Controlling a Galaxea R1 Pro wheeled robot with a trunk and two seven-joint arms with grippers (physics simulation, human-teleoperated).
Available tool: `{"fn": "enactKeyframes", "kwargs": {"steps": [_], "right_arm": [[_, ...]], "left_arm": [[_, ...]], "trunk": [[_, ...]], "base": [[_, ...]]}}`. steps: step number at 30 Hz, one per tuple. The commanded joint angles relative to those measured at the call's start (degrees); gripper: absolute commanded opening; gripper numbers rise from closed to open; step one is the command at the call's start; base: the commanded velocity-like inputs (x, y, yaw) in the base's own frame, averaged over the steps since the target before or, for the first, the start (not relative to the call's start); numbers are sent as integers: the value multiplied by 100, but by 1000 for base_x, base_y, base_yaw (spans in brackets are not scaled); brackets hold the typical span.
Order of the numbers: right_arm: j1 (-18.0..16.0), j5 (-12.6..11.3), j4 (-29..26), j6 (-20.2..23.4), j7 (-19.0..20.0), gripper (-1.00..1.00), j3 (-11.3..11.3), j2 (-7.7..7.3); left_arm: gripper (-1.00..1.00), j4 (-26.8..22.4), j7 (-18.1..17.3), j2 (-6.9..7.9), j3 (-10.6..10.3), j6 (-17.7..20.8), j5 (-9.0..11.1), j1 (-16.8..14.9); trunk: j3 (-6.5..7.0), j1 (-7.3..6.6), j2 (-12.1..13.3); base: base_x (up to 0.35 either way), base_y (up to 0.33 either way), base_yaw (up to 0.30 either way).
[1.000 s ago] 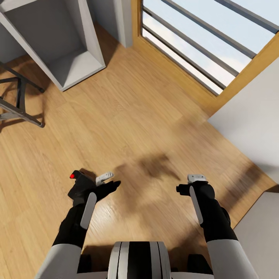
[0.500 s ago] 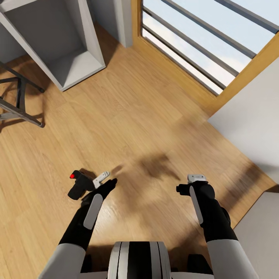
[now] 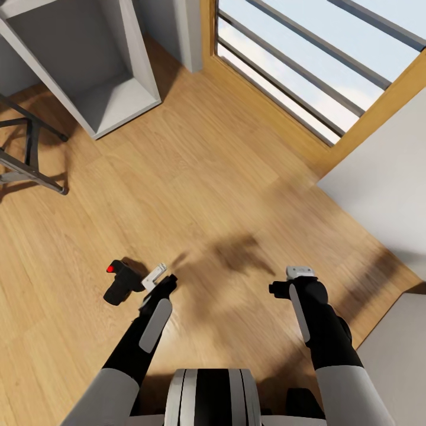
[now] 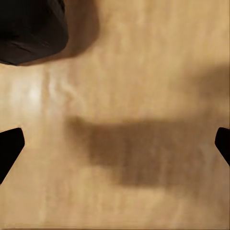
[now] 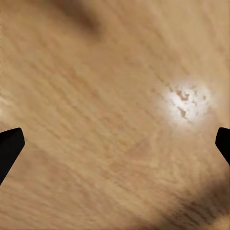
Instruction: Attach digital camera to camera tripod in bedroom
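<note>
The small chunky black digital camera point(image 3: 120, 281) with its bright red round button lies on the light wood plank floor point(image 3: 195, 195), just ahead of the robot's left side in the head view, resting free with nothing gripping it. The left gripper point(image 3: 158, 278) hangs just beside it, on the side toward the robot's middle, close to the camera's body but apart from it; its two dark fingertips stand wide at the opposite edges of the left wrist view with bare floor and a soft shadow between them, so its fingers are spread and hold nothing, while a corner of the black camera point(image 4: 29, 28) sits off to one side of that gap. The right gripper point(image 3: 296, 278) hovers over bare floor well apart from the camera, and its fingertips likewise sit at the far edges of the right wrist view, released and empty. Farther ahead on the left stands an open white cabinet point(image 3: 103, 71), with dark metal legs of a frame point(image 3: 29, 160) beside it, and a wood-framed window with grey bars point(image 3: 307, 65) ahead on the right.
</note>
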Motion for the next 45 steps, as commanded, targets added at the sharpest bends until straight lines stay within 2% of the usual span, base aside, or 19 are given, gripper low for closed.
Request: {"fn": "enactKeyframes", "kwargs": {"steps": [1, 6, 10, 11, 14, 20, 36, 39, 40, 45], "right_arm": [[-2, 36, -6, 26, 19, 100, -8, 5], [-2, 38, -5, 26, 18, 100, -8, 4], [-2, 35, -5, 26, 18, 100, -8, 4], [-2, 37, -5, 26, 18, 100, -8, 4], [-2, 38, -5, 26, 19, 100, -8, 4], [-2, 37, -5, 26, 18, 100, -8, 4], [-2, 38, -5, 34, 18, 100, -8, -4], [-2, 38, -5, 34, 18, 100, -8, -4], [-2, 38, -5, 35, 18, 100, -8, -5], [-2, 38, -5, 35, 18, 100, -8, -5]], "left_arm": [[100, 73, 40, 0, -11, 4, 13, -8], [100, 387, 84, 0, -36, -451, 26, -107], [100, 576, 92, 0, -38, -522, 21, -200], [100, 825, 93, 0, -41, -670, -8, -291], [100, 933, 91, 0, -46, -973, -33, -318], [100, 1023, 89, 0, -58, -1288, -56, -370], [100, 1277, 88, 0, -58, -1346, -58, -543], [100, 1361, 88, 0, -58, -1367, -60, -610], [100, 1525, 88, 0, -66, -1385, -61, -727], [100, 1736, 88, 0, -173, -1547, -68, -867]], "trunk": [[-3, -1, -1], [-3, -1, -1], [-3, -1, -1], [-3, -1, -1], [-3, -1, -1], [-3, -1, -1], [-3, -1, -1], [-3, -1, -1], [-3, -1, -1], [-3, -1, -1]], "base": [[0, 0, 0], [0, 0, 0], [0, 0, 0], [0, 0, 0], [0, 0, 0], [0, 0, 0], [0, 0, 0], [0, 0, 0], [0, 0, 0], [0, 0, 0]]}}
